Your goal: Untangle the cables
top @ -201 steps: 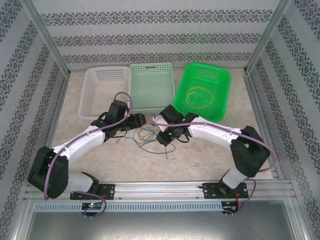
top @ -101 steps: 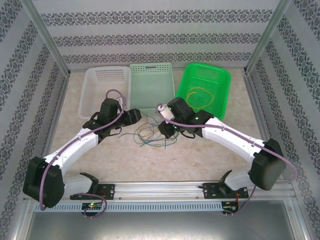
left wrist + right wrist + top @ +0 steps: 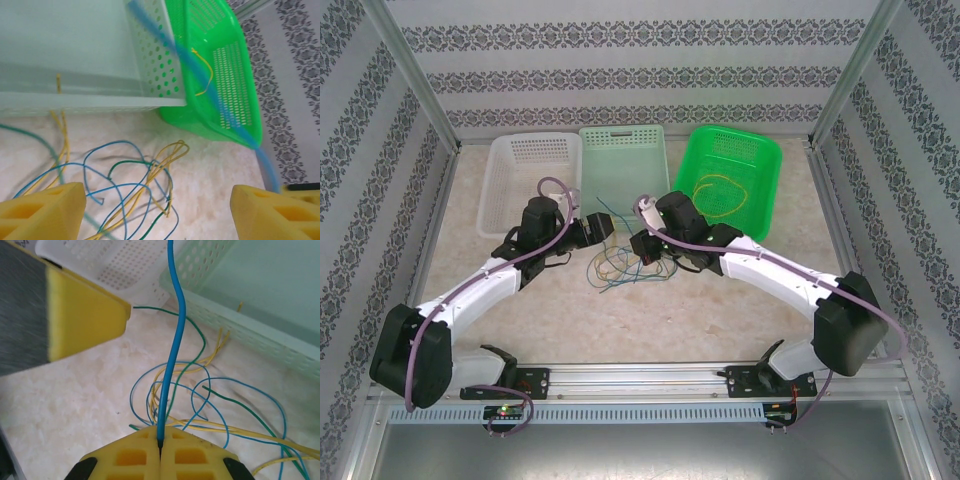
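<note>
The cables point(image 3: 616, 266) lie as a loose tangle of yellow, blue and green strands on the table between my two grippers, also in the left wrist view point(image 3: 125, 185) and the right wrist view point(image 3: 200, 400). My right gripper point(image 3: 160, 442) is shut on one blue cable point(image 3: 172, 340), which rises in a loose curve out of the pads. In the top view that right gripper point(image 3: 642, 245) sits just right of the tangle. My left gripper point(image 3: 157, 215) stands open above the tangle, with the blue cable point(image 3: 210, 90) running past its right pad. From above, the left gripper point(image 3: 600, 228) is at the tangle's left.
Three baskets line the far side: a white one point(image 3: 510, 190), a pale green one point(image 3: 625, 150) and a bright green one point(image 3: 765, 200) holding a yellow cable point(image 3: 720, 192). The pale green basket's wall point(image 3: 100, 102) stands right behind the tangle. Patterned walls enclose the table.
Both grippers have moved toward the baskets. The left gripper's jaws have spread wider. The right gripper has pulled the blue cable up, so it now stretches over the pale green basket.
</note>
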Controlling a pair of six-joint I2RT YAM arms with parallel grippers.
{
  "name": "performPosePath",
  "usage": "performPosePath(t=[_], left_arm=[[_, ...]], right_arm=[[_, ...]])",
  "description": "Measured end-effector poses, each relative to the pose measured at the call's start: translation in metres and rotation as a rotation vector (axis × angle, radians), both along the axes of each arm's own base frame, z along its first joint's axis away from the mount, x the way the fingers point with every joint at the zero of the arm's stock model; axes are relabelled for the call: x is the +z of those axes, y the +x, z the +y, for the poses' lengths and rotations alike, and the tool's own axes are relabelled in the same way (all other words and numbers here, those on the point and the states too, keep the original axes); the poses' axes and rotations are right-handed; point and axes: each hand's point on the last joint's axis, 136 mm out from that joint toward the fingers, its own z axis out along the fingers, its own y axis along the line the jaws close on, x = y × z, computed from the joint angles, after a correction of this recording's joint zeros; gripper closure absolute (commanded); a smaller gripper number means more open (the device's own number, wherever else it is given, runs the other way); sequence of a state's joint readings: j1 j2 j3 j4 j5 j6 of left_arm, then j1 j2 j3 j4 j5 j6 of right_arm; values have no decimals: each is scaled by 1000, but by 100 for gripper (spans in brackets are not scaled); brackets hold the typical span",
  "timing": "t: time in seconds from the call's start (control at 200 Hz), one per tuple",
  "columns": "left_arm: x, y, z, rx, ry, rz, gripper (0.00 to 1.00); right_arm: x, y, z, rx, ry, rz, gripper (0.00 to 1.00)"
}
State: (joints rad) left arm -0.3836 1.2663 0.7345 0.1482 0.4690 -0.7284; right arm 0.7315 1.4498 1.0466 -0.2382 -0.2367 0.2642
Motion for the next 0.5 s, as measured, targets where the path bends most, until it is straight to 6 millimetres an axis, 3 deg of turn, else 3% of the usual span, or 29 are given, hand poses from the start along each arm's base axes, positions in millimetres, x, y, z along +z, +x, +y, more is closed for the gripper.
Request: performPosePath(t=[0.225, 0.4, 0.5], left_arm=[[9, 2, -10, -22, -46, -26, 19], [-13, 8, -26, -52, -61, 52, 23], [-22, 13, -32, -57, -70, 85, 34]], right_arm=[[-1, -3, 7, 27, 10, 13, 96], [1, -7, 20, 66, 20, 15, 94], [0, -9, 24, 80, 19, 19, 93]])
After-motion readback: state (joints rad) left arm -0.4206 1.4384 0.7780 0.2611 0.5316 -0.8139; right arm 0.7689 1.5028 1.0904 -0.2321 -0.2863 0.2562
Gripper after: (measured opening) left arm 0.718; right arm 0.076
